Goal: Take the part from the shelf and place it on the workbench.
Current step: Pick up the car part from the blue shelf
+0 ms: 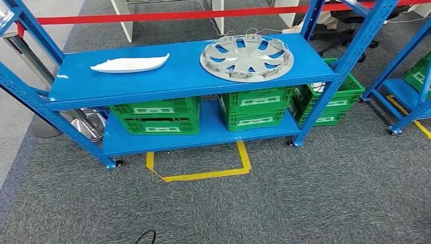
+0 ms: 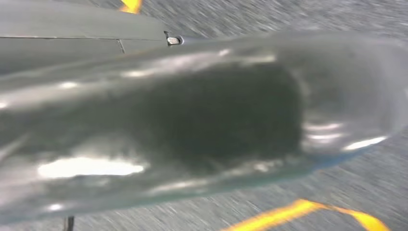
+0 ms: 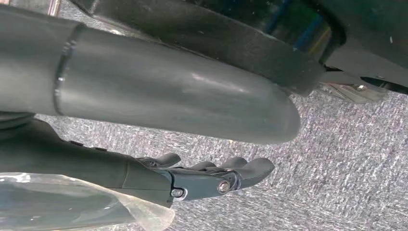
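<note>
Grey carpet, short-piled and flecked, lies nearest the head camera, crossed by 1 open rectangle of yellow tape and 1 loop of black cable at the lower edge. Beyond it stands 1 blue metal shelf on castors, with 2 flat painted levels. On the upper level lie 2 parts, well apart: 1 white part, long, smooth and tapering to a point, toward the left; and 1 round silver-grey hubcap, spoked with cut-out openings, toward the right. The lower level carries 2 stacks of green slatted plastic crates, and 1 further stack of 2 green crates sits behind the right-hand upright. 1 red bar runs across behind the shelf. In the right wrist view the right hand hangs above the carpet, its dark fingers lying nearly straight, slightly curled, holding nothing. The left wrist view is blurred, so the state of the left hand's fingers cannot be told.
</note>
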You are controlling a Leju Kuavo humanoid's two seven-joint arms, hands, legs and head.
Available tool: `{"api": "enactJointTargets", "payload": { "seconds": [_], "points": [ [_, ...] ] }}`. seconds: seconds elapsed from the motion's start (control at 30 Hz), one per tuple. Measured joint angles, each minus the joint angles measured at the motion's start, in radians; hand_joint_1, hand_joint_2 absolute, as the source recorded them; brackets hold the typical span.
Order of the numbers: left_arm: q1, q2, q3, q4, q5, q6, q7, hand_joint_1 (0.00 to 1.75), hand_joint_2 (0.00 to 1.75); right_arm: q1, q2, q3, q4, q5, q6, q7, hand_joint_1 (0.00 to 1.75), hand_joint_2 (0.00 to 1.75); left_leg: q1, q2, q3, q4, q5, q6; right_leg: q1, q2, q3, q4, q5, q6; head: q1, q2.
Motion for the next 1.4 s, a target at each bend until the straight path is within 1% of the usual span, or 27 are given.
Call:
{"api": "enactJointTargets", "payload": {
  "seconds": [0.07, 0.13, 0.2, 0.33, 0.53, 0.73, 0.87, 0.9, 0.93, 0.97, 1.0, 1.07, 1.1, 1.13, 1.17, 1.2, 1.23, 1.27, 1.3, 1.33, 1.4],
  "points": [
    [0.001, -0.006, 0.017, -0.029, -0.016, -0.012, -0.005, 0.00, 0.00, 0.000, 0.000, -0.001, 0.001, 0.000, -0.005, -0.002, 0.00, 0.00, 0.000, 0.000, 0.000, 0.000, 0.000, 0.000, 0.000, 0.000, 0.000, 0.000, 0.000, 0.000, 0.000, 0.000],
    [0.007, -0.016, 0.038, -0.091, -0.046, -0.029, -0.015, 0.00, 0.00, 0.000, 0.001, -0.004, 0.004, -0.001, -0.016, -0.007, 0.00, 0.87, 0.000, 0.000, 0.000, 0.000, 0.000, 0.000, 0.000, 0.000, 0.000, 0.000, 0.000, 0.000, 0.000, 0.000],
    [0.015, -0.024, 0.041, -0.156, -0.073, -0.036, -0.025, 0.00, 0.00, 0.000, 0.001, -0.007, 0.007, -0.003, -0.028, -0.012, 0.00, 1.75, 0.000, 0.000, 0.000, 0.000, 0.000, 0.000, 0.000, 0.000, 0.000, 0.000, 0.000, 0.000, 0.000, 0.000],
    [0.034, -0.037, 0.023, -0.276, -0.142, -0.021, -0.047, 0.00, 0.00, -0.001, 0.001, -0.009, 0.015, -0.011, -0.040, -0.008, 0.00, 1.75, 0.000, 0.000, 0.000, 0.000, 0.000, 0.000, 0.000, 0.000, 0.000, 0.000, 0.000, 0.000, 0.000, 0.000],
    [0.068, -0.038, -0.050, -0.433, -0.273, 0.037, -0.082, 0.00, 0.00, -0.001, 0.001, -0.013, 0.018, -0.029, -0.028, 0.016, 0.00, 1.75, 0.000, 0.000, 0.000, 0.001, 0.000, 0.000, 0.000, 0.000, 0.000, 0.000, 0.000, 0.000, 0.000, 0.000],
    [0.088, -0.019, -0.164, -0.579, -0.397, 0.103, -0.101, 0.00, 0.00, -0.016, 0.001, -0.025, 0.018, -0.053, -0.004, 0.032, 0.00, 1.75, -0.002, 0.000, -0.002, 0.009, -0.003, 0.005, -0.001, 0.000, 0.001, -0.001, 0.002, 0.004, 0.000, 0.000],
    [0.088, 0.002, -0.260, -0.671, -0.480, 0.145, -0.106, 0.00, 0.00, -0.032, 0.000, -0.038, 0.018, -0.072, 0.018, 0.044, 0.00, 1.75, -0.001, 0.000, -0.004, 0.011, -0.003, 0.014, -0.001, 0.001, 0.004, -0.005, 0.005, 0.013, -0.001, 0.000],
    [0.088, 0.006, -0.283, -0.693, -0.498, 0.154, -0.106, 0.00, 0.00, -0.036, 0.000, -0.040, 0.018, -0.076, 0.023, 0.046, 0.00, 1.31, 0.002, 0.001, -0.002, 0.004, 0.001, 0.018, -0.001, 0.001, 0.004, -0.007, 0.005, 0.017, -0.001, 0.000],
    [0.088, 0.010, -0.308, -0.716, -0.516, 0.162, -0.106, 0.00, 0.00, -0.039, -0.001, -0.041, 0.018, -0.080, 0.029, 0.048, 0.00, 0.87, 0.006, 0.001, 0.003, -0.006, 0.007, 0.023, 0.000, 0.001, 0.001, -0.001, -0.002, 0.021, 0.001, 0.000],
    [0.088, 0.015, -0.334, -0.739, -0.534, 0.170, -0.106, 0.00, 0.00, -0.041, -0.002, -0.042, 0.018, -0.082, 0.035, 0.050, 0.00, 0.44, 0.009, 0.002, 0.006, -0.016, 0.012, 0.028, 0.001, 0.002, -0.010, 0.021, -0.019, 0.024, 0.003, 0.000],
    [0.090, 0.019, -0.360, -0.762, -0.550, 0.178, -0.106, 0.00, 0.00, -0.042, -0.004, -0.044, 0.018, -0.085, 0.040, 0.050, 0.00, 0.00, 0.013, 0.003, 0.009, -0.023, 0.016, 0.030, 0.001, 0.002, -0.032, 0.066, -0.047, 0.028, 0.005, 0.000],
    [0.097, 0.028, -0.410, -0.807, -0.578, 0.194, -0.106, 0.00, 0.00, -0.045, -0.005, -0.047, 0.018, -0.090, 0.048, 0.052, 0.00, 0.00, 0.013, 0.004, 0.009, -0.024, 0.017, 0.032, -0.001, 0.002, -0.091, 0.194, -0.106, 0.035, 0.008, 0.000],
    [0.102, 0.032, -0.435, -0.828, -0.591, 0.203, -0.105, 0.00, 0.00, -0.047, -0.006, -0.049, 0.018, -0.092, 0.051, 0.054, 0.00, 0.00, 0.013, 0.005, 0.009, -0.023, 0.017, 0.032, -0.003, 0.001, -0.115, 0.243, -0.119, 0.038, 0.008, 0.000],
    [0.108, 0.036, -0.460, -0.849, -0.603, 0.211, -0.105, 0.00, 0.00, -0.048, -0.006, -0.050, 0.018, -0.093, 0.053, 0.056, 0.00, 0.00, 0.013, 0.005, 0.009, -0.023, 0.016, 0.030, -0.004, 0.001, -0.122, 0.258, -0.113, 0.041, 0.008, 0.000],
    [0.114, 0.040, -0.486, -0.869, -0.613, 0.219, -0.105, 0.00, 0.00, -0.049, -0.006, -0.050, 0.017, -0.094, 0.054, 0.058, 0.00, 0.00, 0.015, 0.004, 0.010, -0.021, 0.014, 0.028, -0.006, 0.001, -0.112, 0.235, -0.090, 0.044, 0.008, 0.000],
    [0.119, 0.043, -0.511, -0.889, -0.623, 0.228, -0.104, 0.00, 0.00, -0.049, -0.006, -0.050, 0.017, -0.095, 0.054, 0.059, 0.00, 0.00, 0.016, 0.003, 0.011, -0.018, 0.011, 0.025, -0.010, 0.000, -0.086, 0.179, -0.054, 0.046, 0.008, 0.000],
    [0.124, 0.047, -0.534, -0.910, -0.632, 0.236, -0.104, 0.00, 0.00, -0.050, -0.006, -0.050, 0.017, -0.094, 0.054, 0.061, 0.00, 0.00, 0.017, 0.001, 0.011, -0.013, 0.007, 0.019, -0.013, -0.001, -0.055, 0.114, -0.025, 0.048, 0.008, 0.000],
    [0.129, 0.052, -0.559, -0.934, -0.641, 0.245, -0.104, 0.00, 0.00, -0.051, -0.005, -0.050, 0.016, -0.093, 0.054, 0.062, 0.00, 0.00, 0.016, 0.000, 0.009, -0.005, 0.002, 0.013, -0.014, -0.002, -0.026, 0.056, -0.006, 0.047, 0.009, 0.000],
    [0.135, 0.057, -0.584, -0.960, -0.650, 0.254, -0.104, 0.00, 0.00, -0.052, -0.004, -0.050, 0.015, -0.092, 0.053, 0.065, 0.00, 0.00, 0.015, 0.000, 0.005, 0.002, -0.001, 0.007, -0.014, -0.002, -0.008, 0.021, 0.001, 0.043, 0.009, 0.000],
    [0.140, 0.063, -0.611, -0.987, -0.659, 0.262, -0.104, 0.00, 0.00, -0.054, -0.003, -0.050, 0.015, -0.090, 0.052, 0.070, 0.00, 0.00, 0.013, 0.000, 0.002, 0.007, -0.003, 0.002, -0.012, -0.002, -0.001, 0.007, -0.002, 0.037, 0.009, 0.000],
    [0.148, 0.074, -0.669, -1.038, -0.678, 0.277, -0.104, 0.00, 0.00, -0.055, -0.002, -0.050, 0.013, -0.087, 0.048, 0.081, 0.00, 0.00, 0.012, 0.000, -0.002, 0.011, -0.005, -0.004, -0.011, -0.002, -0.001, 0.008, -0.004, 0.021, 0.006, 0.000]
  ]
}}
